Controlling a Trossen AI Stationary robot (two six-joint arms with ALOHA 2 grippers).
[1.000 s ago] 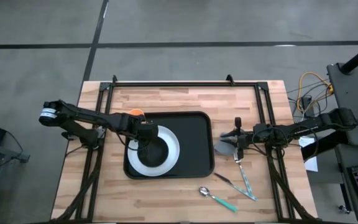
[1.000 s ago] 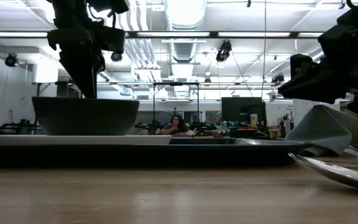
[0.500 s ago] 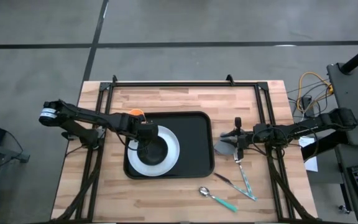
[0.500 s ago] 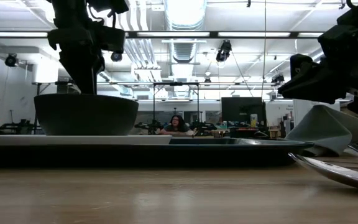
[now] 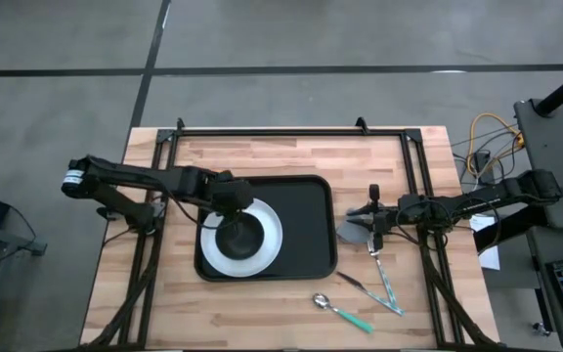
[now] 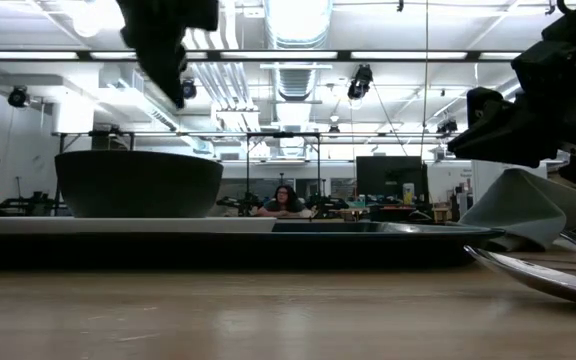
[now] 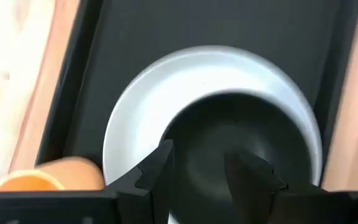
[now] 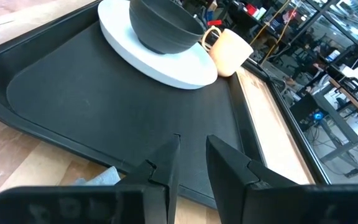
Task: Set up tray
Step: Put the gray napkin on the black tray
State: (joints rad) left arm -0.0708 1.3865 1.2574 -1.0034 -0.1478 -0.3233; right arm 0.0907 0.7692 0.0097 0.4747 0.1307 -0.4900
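Note:
The black tray [image 5: 311, 215] lies mid-table. On it rests a white plate [image 5: 274, 242], and a black bowl [image 5: 244, 237] stands on the plate. My left gripper [image 5: 233, 207] hangs open above the bowl's far-left rim; the low view shows it [image 6: 173, 85] clear of the bowl [image 6: 138, 185]. An orange cup [image 5: 212, 177] stands on the table at the tray's far-left corner. My right gripper [image 5: 368, 227] is low at the tray's right edge, just over a folded grey napkin [image 5: 350, 233] lying on the table. A narrow gap shows between its fingers [image 8: 191, 146]. My right gripper stands close over the grey napkin [image 8: 98, 178], which shows beside one finger. Whether that finger touches it I cannot tell; nothing lies between the fingertips.
A spoon [image 5: 338, 309] and other cutlery with teal handles [image 5: 387, 289] lie on the near right of the table. Black frame rails run along the far, left and right sides. Cables hang off the right edge. Bare tray floor lies right of the plate.
My left gripper has risen from the bowl's left rim, where it stood a second ago, and drawn slightly toward the far edge. The bowl stays on the plate. My right arm has kept still.

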